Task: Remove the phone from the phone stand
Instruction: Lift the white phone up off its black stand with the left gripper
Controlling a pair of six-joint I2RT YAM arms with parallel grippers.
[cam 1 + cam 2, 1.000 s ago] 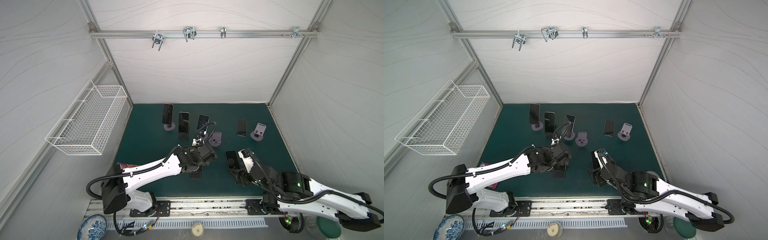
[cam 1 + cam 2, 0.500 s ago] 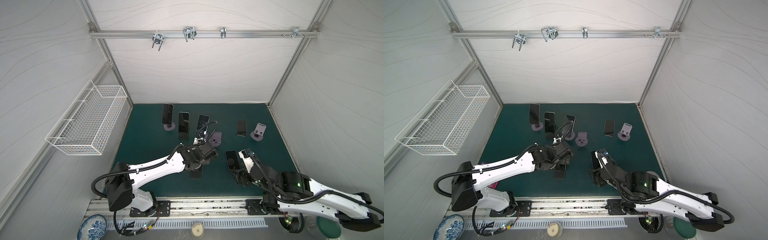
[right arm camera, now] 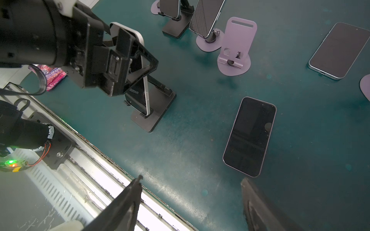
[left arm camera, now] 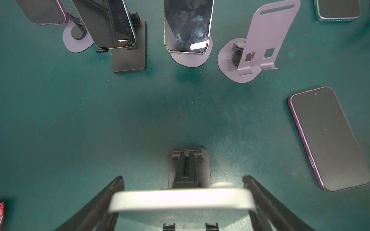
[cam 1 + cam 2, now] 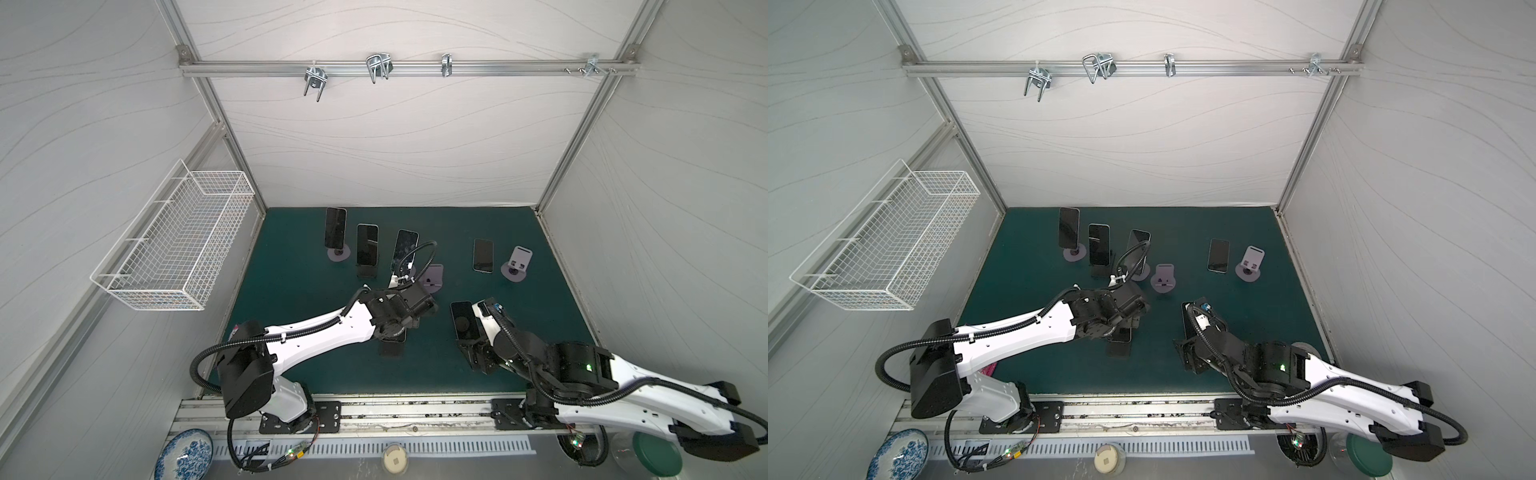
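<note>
Teal mat (image 5: 291, 299), white panel walls (image 5: 374, 158)

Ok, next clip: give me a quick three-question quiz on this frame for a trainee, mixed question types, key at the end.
1. True or false: the right gripper is holding a phone.
2. The left gripper has its fingers either side of a white phone. That phone sits: A) on a purple stand, B) on a black stand, C) flat on the table.
3. How many stands carry no phone?

Key
1. False: its jaws are open with nothing between them.
2. B.
3. Two: the purple stand near the left arm's cable and the purple stand at the far right.
</note>
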